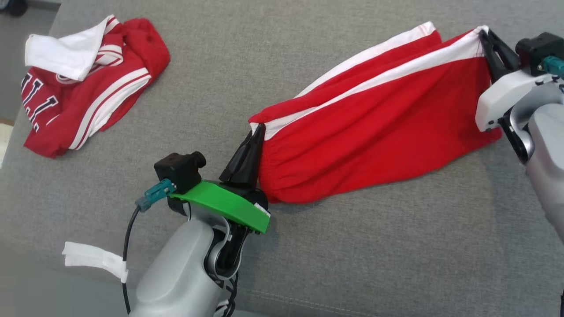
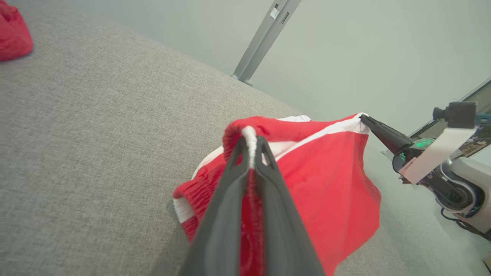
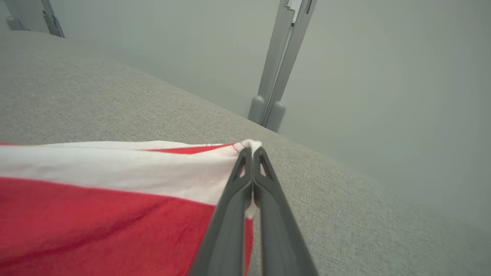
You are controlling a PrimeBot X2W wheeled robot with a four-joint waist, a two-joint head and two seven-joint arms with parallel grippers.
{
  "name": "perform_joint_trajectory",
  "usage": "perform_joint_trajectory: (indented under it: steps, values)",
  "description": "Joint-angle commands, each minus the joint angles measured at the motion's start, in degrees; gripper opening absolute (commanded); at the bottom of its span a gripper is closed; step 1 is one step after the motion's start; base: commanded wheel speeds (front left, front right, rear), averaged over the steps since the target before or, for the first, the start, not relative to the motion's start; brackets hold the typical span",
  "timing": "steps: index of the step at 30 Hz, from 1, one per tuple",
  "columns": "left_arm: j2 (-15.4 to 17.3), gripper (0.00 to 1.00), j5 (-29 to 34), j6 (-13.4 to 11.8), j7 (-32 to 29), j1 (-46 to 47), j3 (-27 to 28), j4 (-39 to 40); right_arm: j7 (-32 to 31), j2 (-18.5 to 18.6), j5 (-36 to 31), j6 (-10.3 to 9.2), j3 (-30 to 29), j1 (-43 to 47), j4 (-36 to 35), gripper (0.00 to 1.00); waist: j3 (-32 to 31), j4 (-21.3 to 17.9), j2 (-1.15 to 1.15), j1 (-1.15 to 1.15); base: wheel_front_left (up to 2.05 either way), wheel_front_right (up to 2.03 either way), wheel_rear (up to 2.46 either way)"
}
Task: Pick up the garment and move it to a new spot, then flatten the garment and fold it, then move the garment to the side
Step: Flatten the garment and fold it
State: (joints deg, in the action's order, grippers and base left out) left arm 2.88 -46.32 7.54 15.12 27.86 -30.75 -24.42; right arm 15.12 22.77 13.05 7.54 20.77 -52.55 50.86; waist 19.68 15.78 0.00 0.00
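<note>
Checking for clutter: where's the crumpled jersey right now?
Head view, upper left: the jersey lies crumpled on the grey cushion, well left of the red shorts and apart from them.

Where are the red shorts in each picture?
Head view: red shorts in the middle and right, stretched between left gripper and right gripper.
Left wrist view: centre, pinched at the waistband.
Right wrist view: lower left, pinched at the corner.
Shared landmark: the grey cushion under them.
</note>
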Motion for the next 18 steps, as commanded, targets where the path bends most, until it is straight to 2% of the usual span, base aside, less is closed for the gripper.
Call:
perform_joint_trajectory:
  steps: [1,9,10,11,12,13,18]
  values:
    - [0.1,0.0,-0.5,-0.1,0.0,1.5,-0.1,0.6,0.0,0.8,-0.2,-0.1,0.6,-2.0,0.8,0.0,4.7,4.4,0.0,0.0,0.0,0.0,0.0]
    - [0.1,0.0,-2.7,-0.1,0.0,3.9,-1.2,3.1,0.0,1.0,-1.5,-0.1,3.6,-9.4,6.3,0.0,8.1,7.3,0.0,0.0,0.0,0.0,0.0]
    - [0.0,0.06,-2.6,-0.1,0.0,4.3,-1.8,3.0,0.0,0.8,-1.4,-0.1,3.8,-10.0,7.2,0.0,8.3,7.4,0.0,0.0,0.0,0.0,0.0]
    - [0.0,0.33,-2.7,-0.1,0.0,4.5,-2.1,3.0,0.0,0.8,-1.3,-0.1,3.9,-10.4,8.1,0.04,8.5,7.5,0.0,0.0,0.0,0.0,0.0]
    - [0.1,0.71,-2.8,-0.1,0.0,4.7,-2.4,3.0,0.0,0.8,-1.4,-0.1,3.9,-10.6,9.5,0.56,8.6,7.6,0.0,0.0,0.0,0.0,0.0]
    - [0.0,1.0,-2.7,-0.1,0.0,4.8,-2.6,3.0,0.0,0.5,-1.2,-0.1,3.9,-10.9,10.1,1.0,8.6,7.5,0.0,0.0,0.0,0.0,0.0]
    - [0.0,1.0,-0.2,-0.1,0.0,4.0,0.2,3.4,0.0,0.6,-0.8,-0.1,1.9,-10.0,9.3,1.0,8.4,6.4,0.0,0.0,0.0,0.0,0.0]
